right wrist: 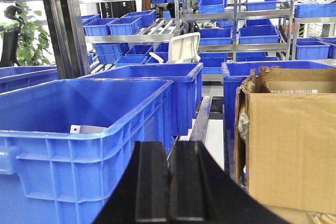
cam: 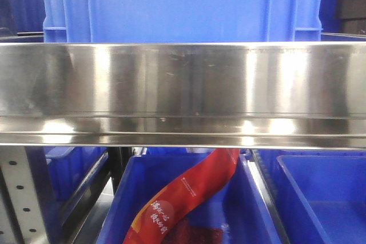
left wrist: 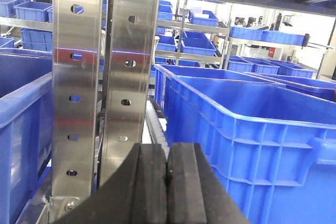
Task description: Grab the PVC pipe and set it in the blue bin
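pvc pipe wasn't visible anywhere. left gripper (left wrist: 167,182) and right gripper (right wrist: 169,182) sat closed and empty beside blue bins (right wrist: 89,129), so a blind reach risked clipping the steel shelf rail (cam: 183,84).

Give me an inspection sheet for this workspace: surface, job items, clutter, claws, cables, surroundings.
Surface: steel shelf rail spans the front view; no open tabletop seen.
Job's things: PVC pipe nothing seen for certain; large blue bin beside the right claw holds a pale object, identity unclear.
Clutter: red printed bag in a lower bin; torn cardboard box on the right.
Grippers: left claw shut, empty; right claw shut, empty.
Cables: nothing seen.
Surroundings: perforated steel upright, racks of blue bins, potted plant.
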{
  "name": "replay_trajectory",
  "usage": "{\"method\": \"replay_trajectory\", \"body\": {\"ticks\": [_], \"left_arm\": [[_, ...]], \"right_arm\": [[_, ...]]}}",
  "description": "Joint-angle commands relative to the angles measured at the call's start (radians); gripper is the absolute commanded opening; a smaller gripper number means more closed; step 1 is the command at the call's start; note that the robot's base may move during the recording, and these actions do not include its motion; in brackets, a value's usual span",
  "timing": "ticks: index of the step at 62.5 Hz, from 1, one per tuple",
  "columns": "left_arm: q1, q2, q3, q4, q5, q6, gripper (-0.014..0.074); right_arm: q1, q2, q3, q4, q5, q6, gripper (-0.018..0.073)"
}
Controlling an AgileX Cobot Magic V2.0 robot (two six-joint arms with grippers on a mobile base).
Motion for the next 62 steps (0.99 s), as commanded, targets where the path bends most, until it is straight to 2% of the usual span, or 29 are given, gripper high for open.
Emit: {"method": "replay_trajectory", "body": {"ticks": [1,37,47,52,55,62], "left_arm": [[0.004,-0.005,0.001,0.008,-0.021,-0.006,-0.0111],[0.004,-0.005,0.001,0.008,-0.021,-0.006,-0.0111],[0.004,-0.005,0.001,0.008,-0.021,-0.006,-0.0111],[0.004,-0.005,0.001,0.008,-0.021,-0.006,-0.0111],[0.004,-0.005,0.001,0.008,-0.021,-0.006,-0.0111],[0.004,-0.005,0.001,0.008,-0.021,-0.006,-0.0111]], "right_arm": [[-0.004,-0.005,0.002,0.002,-0.024,-0.005,-0.0168],[-0.004,-0.005,0.007,0.002,-0.027,-0.005,-0.0168],[-0.008,-0.027,0.087,-0.003,-0.083,-0.058,-0.0168],[-0.039,-0.061,0.17,-0.003,-0.199,-0.111,-0.0168],[-0.075,-0.092,0.239,0.03,-0.279,-0.133,-0.0168],[-0.166,-0.163,0.373,0.12,-0.34,-0.167,-0.0168]]}}
